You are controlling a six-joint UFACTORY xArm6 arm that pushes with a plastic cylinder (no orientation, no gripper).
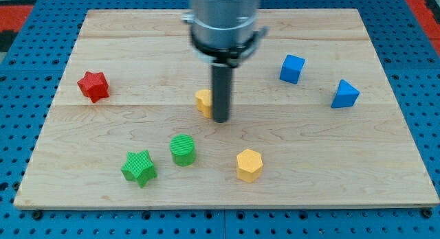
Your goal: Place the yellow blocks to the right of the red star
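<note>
A red star (93,86) lies at the view's left on the wooden board (137,47). One yellow block (203,101) sits near the middle, partly hidden behind my rod, so its shape is unclear. My tip (220,119) stands just to the right of it, touching or nearly touching. A yellow hexagon block (249,165) lies lower, toward the view's bottom, right of and below the tip.
A green cylinder (183,150) and a green star (139,167) lie at the lower left of centre. A blue cube (292,69) and a blue triangular block (344,95) lie at the view's right. The board rests on a blue perforated base.
</note>
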